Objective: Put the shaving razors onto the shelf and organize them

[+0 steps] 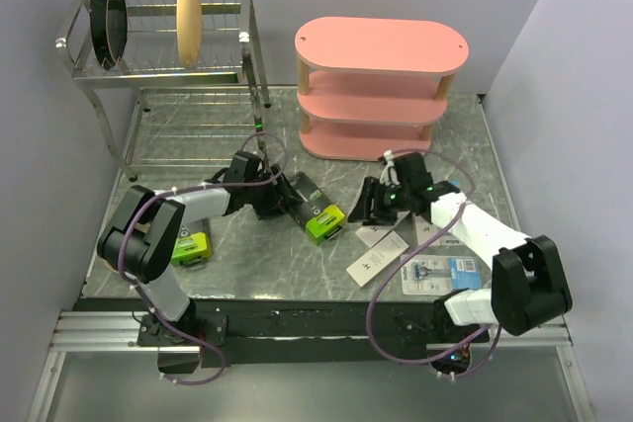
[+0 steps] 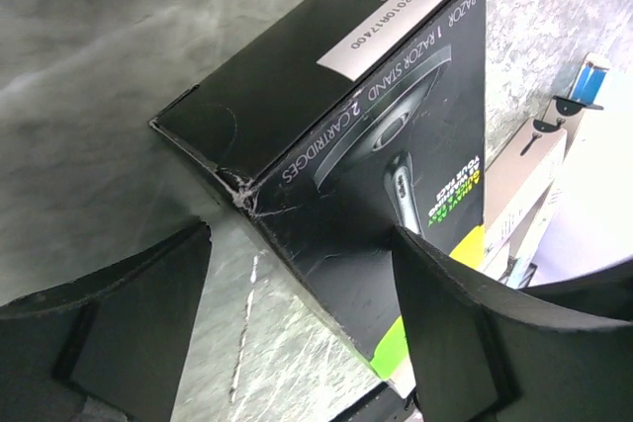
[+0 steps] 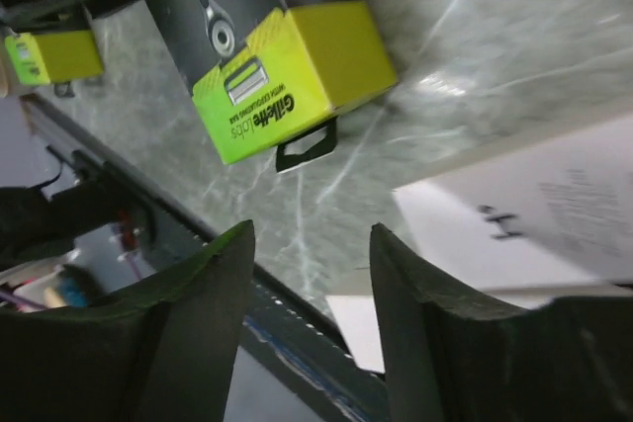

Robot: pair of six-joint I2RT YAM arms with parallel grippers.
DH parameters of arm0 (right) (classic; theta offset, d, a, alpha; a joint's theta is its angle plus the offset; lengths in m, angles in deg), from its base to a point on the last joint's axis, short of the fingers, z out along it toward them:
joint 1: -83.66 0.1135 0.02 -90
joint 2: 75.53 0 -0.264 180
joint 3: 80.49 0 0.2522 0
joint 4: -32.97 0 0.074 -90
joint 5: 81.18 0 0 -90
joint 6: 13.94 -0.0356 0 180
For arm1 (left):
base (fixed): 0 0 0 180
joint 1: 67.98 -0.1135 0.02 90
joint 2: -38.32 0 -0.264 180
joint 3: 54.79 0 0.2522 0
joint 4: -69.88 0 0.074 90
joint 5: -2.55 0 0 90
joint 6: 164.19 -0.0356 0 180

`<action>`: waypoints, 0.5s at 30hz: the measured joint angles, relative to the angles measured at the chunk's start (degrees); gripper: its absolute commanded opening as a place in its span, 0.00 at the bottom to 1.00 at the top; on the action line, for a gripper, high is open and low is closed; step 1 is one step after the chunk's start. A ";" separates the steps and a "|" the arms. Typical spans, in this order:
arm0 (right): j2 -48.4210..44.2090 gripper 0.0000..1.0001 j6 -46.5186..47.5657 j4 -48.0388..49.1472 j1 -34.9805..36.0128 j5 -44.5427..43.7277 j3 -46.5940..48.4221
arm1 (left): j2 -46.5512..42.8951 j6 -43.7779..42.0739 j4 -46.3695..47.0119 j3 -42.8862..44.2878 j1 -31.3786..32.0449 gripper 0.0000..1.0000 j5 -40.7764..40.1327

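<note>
- Hiding partly under the left arm in the top view, one black-and-lime box (image 1: 190, 246) shows only its green end and part of its black body.
- The right arm covers part of the white boxes (image 1: 376, 264) and of a blue-carded blister pack (image 1: 442, 272). How many packs lie beneath it cannot be told.
- In the right wrist view a white box is blurred and cut off by the frame edge, so its print is unreadable.
- The left hand (image 2: 299, 244) is spread wide. A dented corner of the other black-and-lime box (image 2: 346, 96) sits in the gap between its fingers (image 2: 129, 333), and no pad is clearly pressing on the box.
- The right hand (image 3: 312, 234) has its jaws apart over the bare marbled surface (image 1: 257, 264) and grasps nothing. A white box lies just beside its right finger.
- The pink shelf (image 1: 381, 46) stands at the far side of the surface, with no razor package visible on its boards; all the packages lie on the surface in front of it.
</note>
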 measured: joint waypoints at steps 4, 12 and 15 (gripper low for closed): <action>2.08 0.51 -7.96 5.84 2.51 0.59 -4.52 | -2.21 0.48 1.68 -2.82 -0.55 0.80 -0.17; 5.09 0.44 -18.53 16.04 3.08 0.98 -11.32 | -2.93 0.33 2.01 -3.10 -0.76 0.80 -0.22; 6.49 0.42 -21.20 20.28 3.58 1.25 -11.76 | -2.93 0.44 2.29 -3.50 -0.81 0.80 -0.20</action>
